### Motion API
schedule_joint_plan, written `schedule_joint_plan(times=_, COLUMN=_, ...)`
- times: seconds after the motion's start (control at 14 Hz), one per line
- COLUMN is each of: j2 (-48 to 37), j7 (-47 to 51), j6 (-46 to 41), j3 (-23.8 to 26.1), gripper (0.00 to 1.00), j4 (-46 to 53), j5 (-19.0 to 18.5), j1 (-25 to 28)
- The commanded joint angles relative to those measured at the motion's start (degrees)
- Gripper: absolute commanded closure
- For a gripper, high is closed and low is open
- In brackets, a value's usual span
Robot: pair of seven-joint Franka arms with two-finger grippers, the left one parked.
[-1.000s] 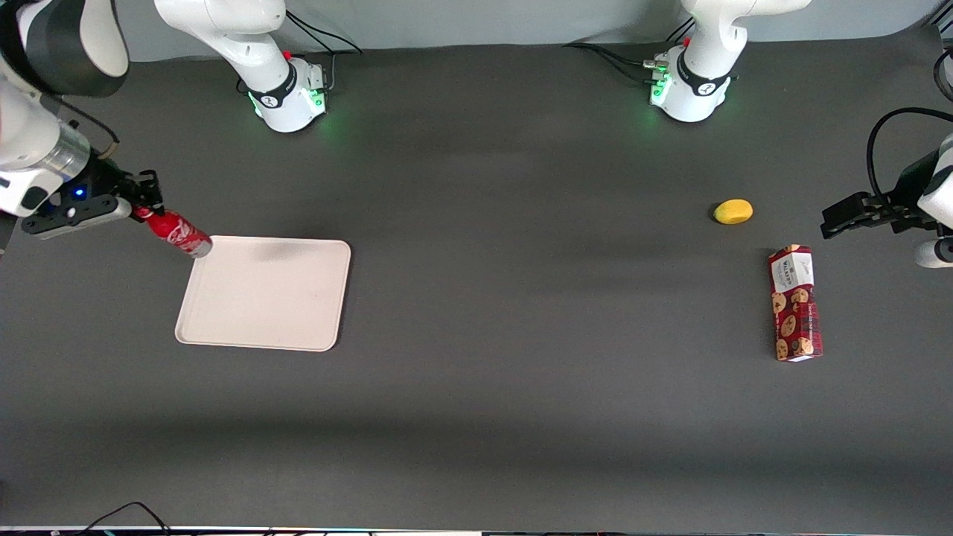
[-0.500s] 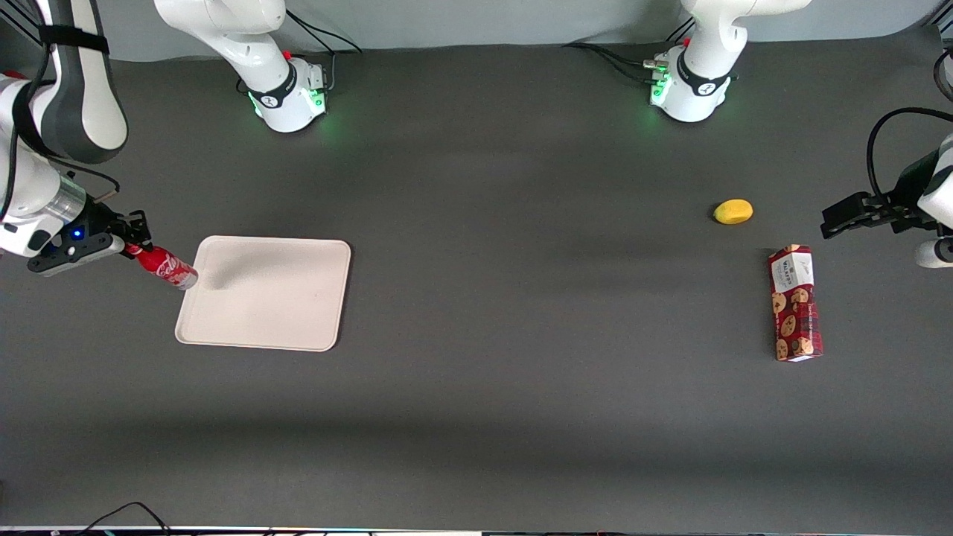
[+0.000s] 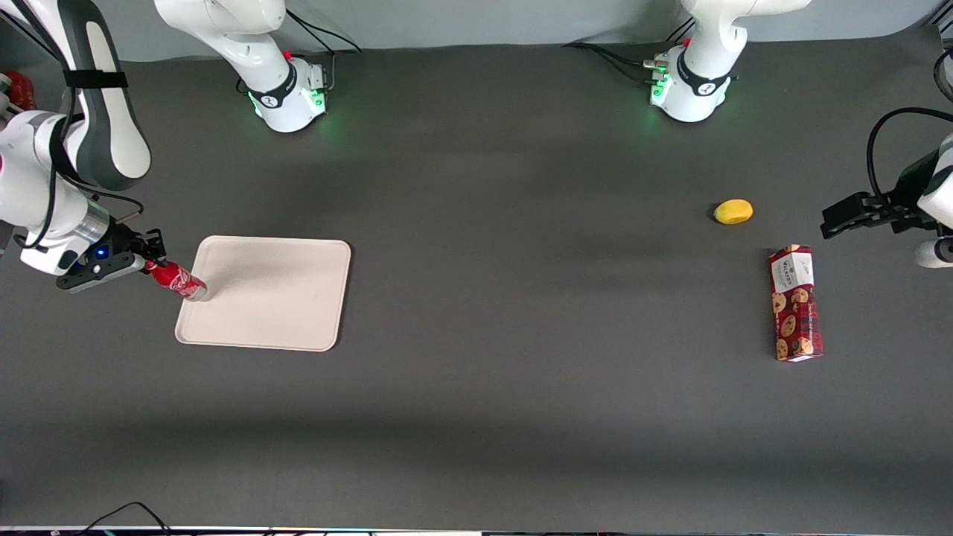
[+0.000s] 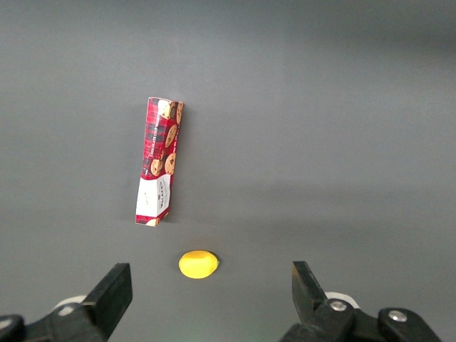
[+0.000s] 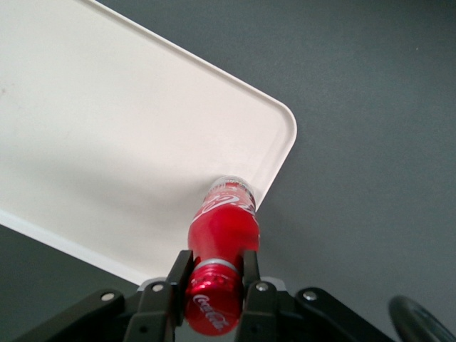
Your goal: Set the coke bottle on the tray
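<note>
Your claw [image 3: 151, 262] has come down and nearer the tabletop's front edge, still clamped on the bottle [image 3: 179, 281] by its neck. Its base now sits over the tray [image 3: 275, 298], just inside the rim; lower, then release.

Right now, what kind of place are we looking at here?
Probably a robotics lab bench: a dark mat with two arm bases bolted at its edge, and a few test props. The working arm's claw holds a coke bottle at the edge of a cream tray; a cookie box lies nearby.
</note>
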State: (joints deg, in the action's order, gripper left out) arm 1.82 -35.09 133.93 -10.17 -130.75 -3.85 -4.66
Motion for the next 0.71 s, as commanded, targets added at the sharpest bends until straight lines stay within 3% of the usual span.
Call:
schedule_joint_plan(times=0.0, j2=0.64, j7=0.02, j6=1.59, j3=-0.11, gripper=1.00, j4=0.15, j5=-0.11, j1=0.35)
schedule_joint_plan(times=0.36, j2=1.96, j7=0.19, j6=2.65, j3=-0.03, gripper=0.87, j4=0.15, j5=2.17, j1=0.61)
schedule_joint_plan(times=0.43, j2=2.13, j7=0.19, j6=2.65, j3=-0.03, gripper=0.69, j4=0.24, j5=2.18, j1=0.61)
schedule_joint_plan(times=0.57, j2=2.31, j7=0.19, j6=2.74, j3=-0.03, gripper=0.14, j4=0.24, j5=2.44, j1=0.61)
schedule_joint_plan(times=0.64, j2=2.31, j7=0.19, j6=2.74, j3=-0.03, gripper=0.00, j4=0.24, j5=3.57, j1=0.61)
